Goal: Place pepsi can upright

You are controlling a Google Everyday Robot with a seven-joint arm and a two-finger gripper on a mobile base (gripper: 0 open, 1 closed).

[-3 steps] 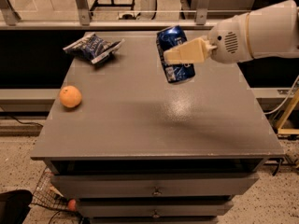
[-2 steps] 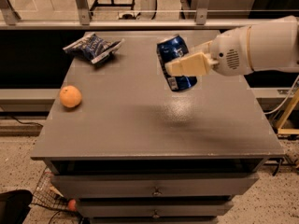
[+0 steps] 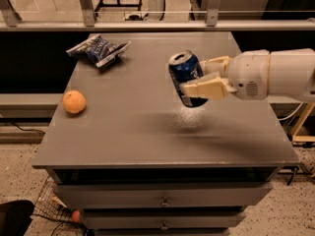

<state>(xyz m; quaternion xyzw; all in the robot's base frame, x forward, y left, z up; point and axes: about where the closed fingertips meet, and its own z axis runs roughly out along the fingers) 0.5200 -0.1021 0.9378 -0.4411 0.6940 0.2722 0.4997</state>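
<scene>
Two drawers (image 3: 165, 196) face the viewer below the grey surface (image 3: 133, 136). On the near left part of the surface lies an orange (image 3: 74, 102), resting alone and well apart from everything else. Right of centre, the pincer (image 3: 193, 77) reaches in from the right on a white arm (image 3: 275, 75) and is closed around the can (image 3: 185, 75). One cream finger (image 3: 204, 88) crosses the can's front and the other (image 3: 216, 63) lies behind it. The can is held clear of the surface, close to upright but tilted, with its silver top leaning to the left and its shadow falling on the surface below. At the far left corner lies a crumpled blue-and-white bag (image 3: 98, 49). Beyond the surface's far edge runs a metal rail (image 3: 147, 25).
</scene>
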